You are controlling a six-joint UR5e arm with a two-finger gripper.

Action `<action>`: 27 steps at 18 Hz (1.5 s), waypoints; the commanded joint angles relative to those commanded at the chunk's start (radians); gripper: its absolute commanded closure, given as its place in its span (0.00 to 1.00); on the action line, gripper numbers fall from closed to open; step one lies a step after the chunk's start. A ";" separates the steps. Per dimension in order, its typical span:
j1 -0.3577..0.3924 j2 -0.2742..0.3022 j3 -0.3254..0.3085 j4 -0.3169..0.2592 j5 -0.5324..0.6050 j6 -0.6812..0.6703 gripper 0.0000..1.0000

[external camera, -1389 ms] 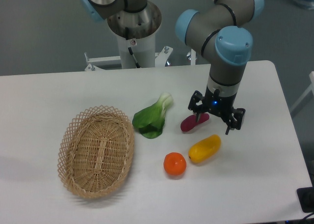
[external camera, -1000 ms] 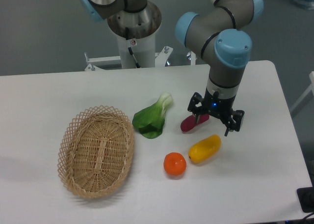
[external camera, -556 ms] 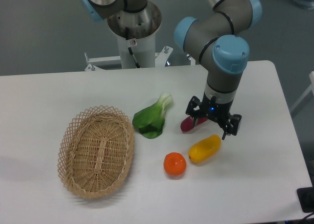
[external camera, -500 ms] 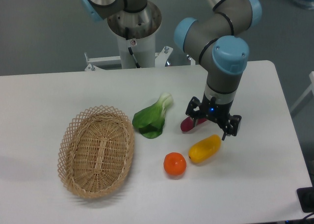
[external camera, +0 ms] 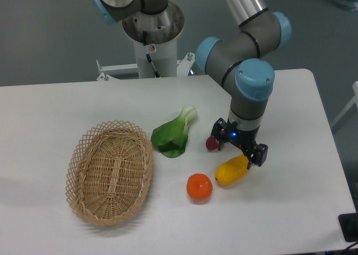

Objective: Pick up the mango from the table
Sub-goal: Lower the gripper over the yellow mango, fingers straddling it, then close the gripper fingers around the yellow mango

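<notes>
The mango (external camera: pixel 230 172), a yellow oval fruit shading to orange at its lower left end, lies on the white table (external camera: pixel 56 109) right of centre. My gripper (external camera: pixel 239 152) hangs open just above the mango's upper right end, its two black fingers spread on either side, and covers that end. Nothing is held between the fingers.
A round orange (external camera: pixel 199 187) sits just left of the mango. A dark red vegetable (external camera: pixel 211 143) peeks out from behind the gripper. A green leafy vegetable (external camera: pixel 173 133) lies at centre. A wicker basket (external camera: pixel 110 172) stands at the left. The arm's base (external camera: pixel 151 37) rises at the back.
The gripper has moved down and to the left, from beside the dark red vegetable to over the mango's upper end. It stays open. The objects have not moved.
</notes>
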 joint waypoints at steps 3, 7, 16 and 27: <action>-0.008 -0.009 -0.031 0.037 -0.002 0.001 0.00; -0.012 -0.046 -0.015 0.039 0.038 0.011 0.00; -0.061 -0.066 -0.043 0.072 0.146 -0.003 0.00; -0.060 -0.058 -0.045 0.092 0.089 -0.051 0.41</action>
